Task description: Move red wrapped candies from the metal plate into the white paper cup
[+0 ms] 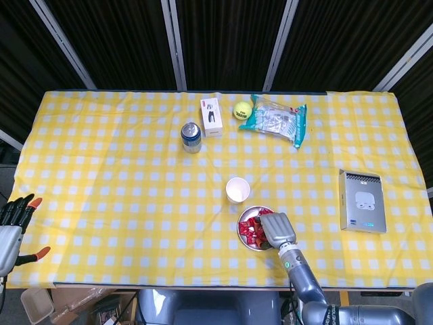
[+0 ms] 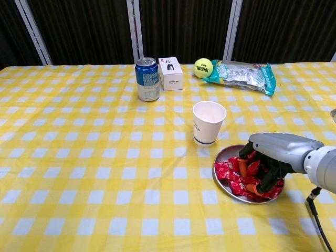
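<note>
A metal plate [image 2: 224, 154] heaped with red wrapped candies [image 2: 227, 172] lies just right of and nearer than the upright white paper cup [image 2: 208, 122]. My right hand [image 2: 274, 154] rests in the plate from the right, its fingers and thumb curled down into the pile and gripping candies there. From the head view, the same hand [image 1: 276, 229] covers the plate's right half [image 1: 250, 212], with the cup [image 1: 237, 190] just beyond. My left hand [image 1: 12, 230] hangs off the table's near left corner, fingers spread and holding nothing.
At the back stand a blue can [image 2: 147, 79], a small white box [image 2: 170, 73], a tennis ball [image 2: 203, 68] and a snack bag [image 2: 242, 75]. A grey boxed device [image 1: 362, 200] lies at the right.
</note>
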Available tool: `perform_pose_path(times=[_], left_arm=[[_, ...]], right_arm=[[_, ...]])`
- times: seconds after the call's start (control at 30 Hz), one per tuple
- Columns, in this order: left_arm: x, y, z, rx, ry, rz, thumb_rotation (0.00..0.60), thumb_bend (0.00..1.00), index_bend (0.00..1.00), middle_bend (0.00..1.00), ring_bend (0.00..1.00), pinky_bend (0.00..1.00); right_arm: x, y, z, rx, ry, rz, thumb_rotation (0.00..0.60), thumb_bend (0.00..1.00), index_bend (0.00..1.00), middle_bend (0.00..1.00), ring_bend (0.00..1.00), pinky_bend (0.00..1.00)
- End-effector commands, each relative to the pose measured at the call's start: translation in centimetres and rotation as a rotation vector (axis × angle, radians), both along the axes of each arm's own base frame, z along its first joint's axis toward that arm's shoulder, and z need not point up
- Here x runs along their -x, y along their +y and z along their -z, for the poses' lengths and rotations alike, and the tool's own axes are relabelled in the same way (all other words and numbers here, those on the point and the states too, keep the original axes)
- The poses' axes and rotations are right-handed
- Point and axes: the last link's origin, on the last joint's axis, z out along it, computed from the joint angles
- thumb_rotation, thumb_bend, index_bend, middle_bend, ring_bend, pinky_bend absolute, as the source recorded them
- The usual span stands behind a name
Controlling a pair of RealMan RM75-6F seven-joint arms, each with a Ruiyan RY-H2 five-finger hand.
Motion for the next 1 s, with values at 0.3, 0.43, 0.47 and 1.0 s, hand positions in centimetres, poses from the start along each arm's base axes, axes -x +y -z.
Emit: perform_pose_path(times=[0.3, 0.43, 0.47, 1.0], left_arm=[[0.0, 0.0, 0.0, 0.001, -0.001, -0.001, 0.6, 0.0, 0.0, 0.0, 0.0, 0.0], [0.0, 0.0, 0.0, 0.002, -0.004, -0.002, 0.6, 0.0, 0.0, 0.0, 0.0, 0.0], [0.0, 0.0, 0.0, 0.003, -0.005, -0.003, 0.6, 0.0, 0.0, 0.0, 0.0, 0.0], [0.0, 0.1, -0.1, 0.008, -0.019, -0.011, 0.6, 0.0, 0.0, 0.0, 0.0, 0.0]], right_arm=[[-0.9, -0.6, -0.1, 0.038, -0.082, -0.023, 0.6, 0.44, 0.66, 0.81, 0.86, 0.91], [-1.5, -0.9, -0.6, 0.05, -0.102, -0.041, 0.6, 0.45, 0.66, 0.81, 0.86, 0.91], [-1.8, -1.0, -0.8, 0.055, -0.106, -0.048, 0.6, 0.45, 0.66, 0.81, 0.86, 0.91], [-6.1, -3.8, -4.5, 0.138, -0.137, -0.128, 0.6, 0.45, 0.66, 0.81, 0.86, 0.91]])
